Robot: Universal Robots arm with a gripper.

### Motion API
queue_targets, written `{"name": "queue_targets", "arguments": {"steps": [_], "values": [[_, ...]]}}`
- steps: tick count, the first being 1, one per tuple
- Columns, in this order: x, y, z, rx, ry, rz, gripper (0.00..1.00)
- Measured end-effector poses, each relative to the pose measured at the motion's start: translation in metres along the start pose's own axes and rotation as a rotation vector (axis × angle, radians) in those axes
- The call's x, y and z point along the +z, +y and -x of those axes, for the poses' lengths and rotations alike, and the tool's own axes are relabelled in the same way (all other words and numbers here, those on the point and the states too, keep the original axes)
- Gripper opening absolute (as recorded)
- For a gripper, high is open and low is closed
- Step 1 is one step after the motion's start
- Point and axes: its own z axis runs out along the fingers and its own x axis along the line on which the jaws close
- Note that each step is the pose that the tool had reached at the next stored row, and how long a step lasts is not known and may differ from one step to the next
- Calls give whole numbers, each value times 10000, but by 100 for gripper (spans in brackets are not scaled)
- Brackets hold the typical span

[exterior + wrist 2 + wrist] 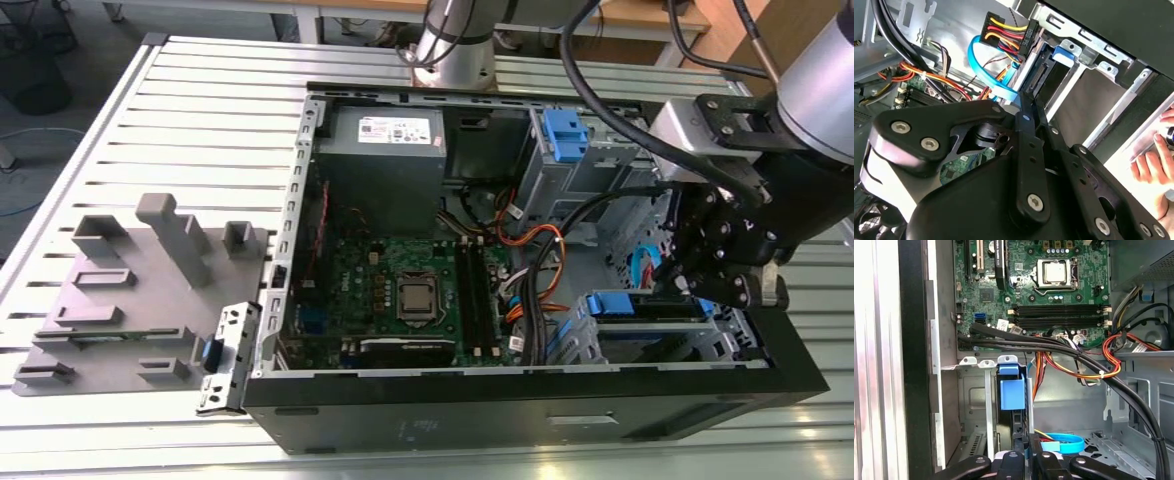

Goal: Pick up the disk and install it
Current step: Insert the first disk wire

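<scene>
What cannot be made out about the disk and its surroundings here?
- The disk: face and label hidden inside the drive bay, first wrist view.
- How deep it sits: the gripper covers the bay's end, exterior view.
- A hand: cut off by the picture's edge, second wrist view.

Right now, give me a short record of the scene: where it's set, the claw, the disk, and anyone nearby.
setting: open computer case lying on slatted metal table
claw: inside the case, at the drive bay
disk: blue-bracketed, standing in a bay slot by the claw
person: a hand beside the case
</scene>
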Motion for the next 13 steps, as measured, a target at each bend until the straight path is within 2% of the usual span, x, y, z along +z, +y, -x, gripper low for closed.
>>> {"name": "queue_targets", "arguments": {"steps": [3, 13], "values": [[31, 2, -9, -5, 0, 0, 16], [60, 2, -11, -11, 1, 0, 16]]}}
